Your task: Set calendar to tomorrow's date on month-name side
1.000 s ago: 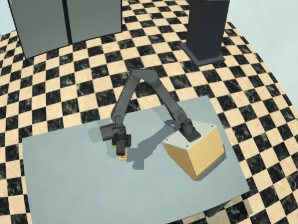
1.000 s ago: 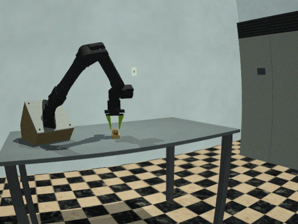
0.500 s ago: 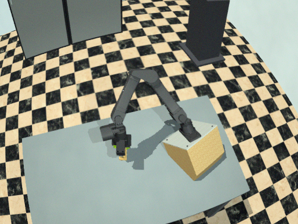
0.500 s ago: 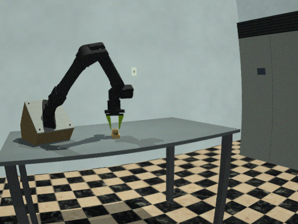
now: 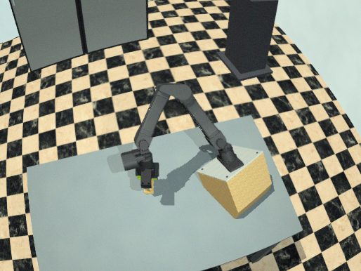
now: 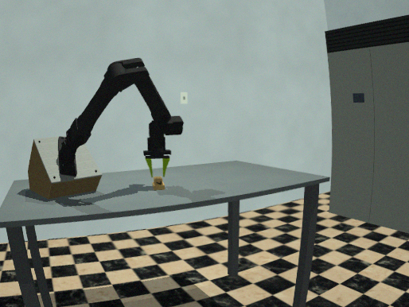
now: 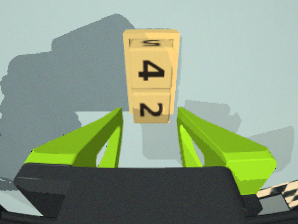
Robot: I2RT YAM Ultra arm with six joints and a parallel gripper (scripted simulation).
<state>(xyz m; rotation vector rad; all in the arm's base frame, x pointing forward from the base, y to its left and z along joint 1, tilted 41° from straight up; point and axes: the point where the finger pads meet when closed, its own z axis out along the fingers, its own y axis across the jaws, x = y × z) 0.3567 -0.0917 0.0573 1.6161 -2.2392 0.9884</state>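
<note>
The small tan wooden calendar (image 7: 152,76) stands on the grey table below my gripper. From above in the wrist view, two cubes sit in line in its tray, one with a 4 (image 7: 152,70) on top, the other with a 2 (image 7: 152,111). The side with the month's name is not readable. The calendar shows small in the top view (image 5: 149,190) and the exterior view (image 6: 158,183). My gripper (image 7: 150,114) (image 6: 157,172) (image 5: 147,178) with green fingers points straight down, its tips just above the calendar. The fingers stand apart on either side and touch nothing.
The arm's wooden wedge base (image 5: 236,182) stands on the table's right side. Grey cabinets (image 5: 81,24) and a dark pillar (image 5: 250,35) stand on the floor beyond the table.
</note>
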